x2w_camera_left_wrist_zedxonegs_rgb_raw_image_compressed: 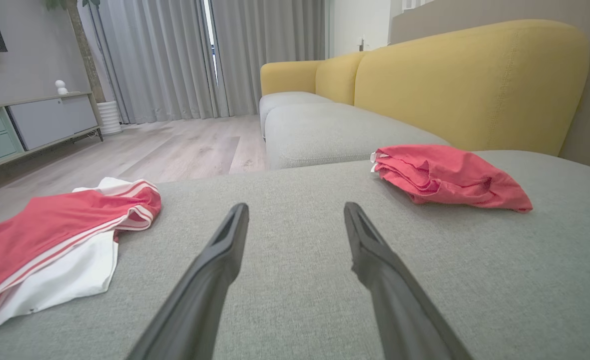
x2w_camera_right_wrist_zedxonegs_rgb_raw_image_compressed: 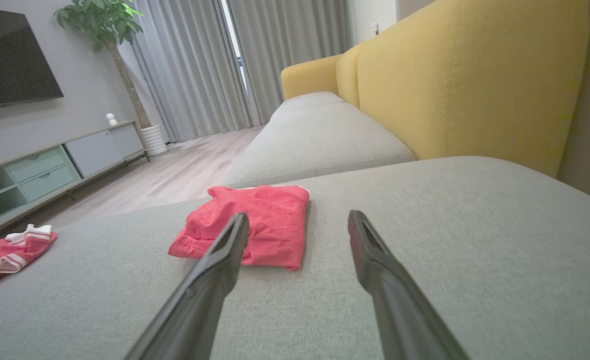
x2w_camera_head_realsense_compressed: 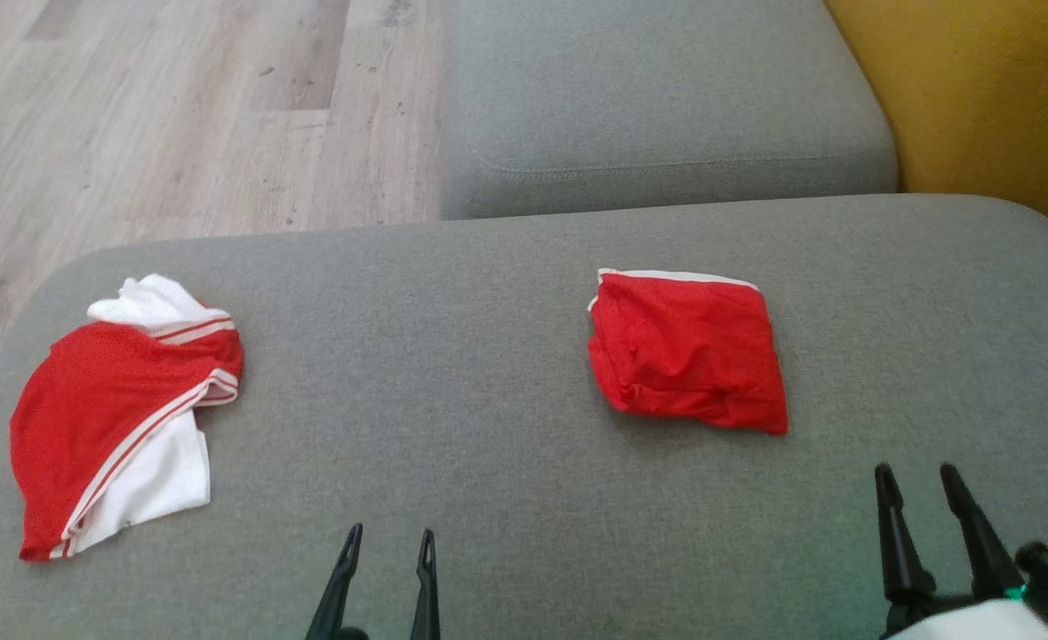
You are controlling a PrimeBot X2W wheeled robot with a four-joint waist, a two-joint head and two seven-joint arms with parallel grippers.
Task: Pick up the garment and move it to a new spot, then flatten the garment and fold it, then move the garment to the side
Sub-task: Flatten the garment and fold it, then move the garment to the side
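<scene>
Big grey sofa cushion (x2w_camera_head_realsense_compressed: 506, 293), yellow backrest (x2w_camera_head_realsense_compressed: 977, 89) behind it. The folded red garment (x2w_camera_head_realsense_compressed: 688, 351) sits just ahead and to the left of the right gripper (x2w_camera_head_realsense_compressed: 916, 468), not touching. The rumpled red-and-white garment (x2w_camera_head_realsense_compressed: 115, 418) lies well off to the left of the left gripper (x2w_camera_head_realsense_compressed: 392, 532). Both grippers have fingers spread, holding nothing.

Two garments: one folded red garment (x2w_camera_head_realsense_compressed: 688, 356), one red-and-white garment (x2w_camera_head_realsense_compressed: 115, 418) (the rumpled one). Two grippers: left gripper (x2w_camera_head_realsense_compressed: 388, 538), right gripper (x2w_camera_head_realsense_compressed: 917, 476), two fingers each.
</scene>
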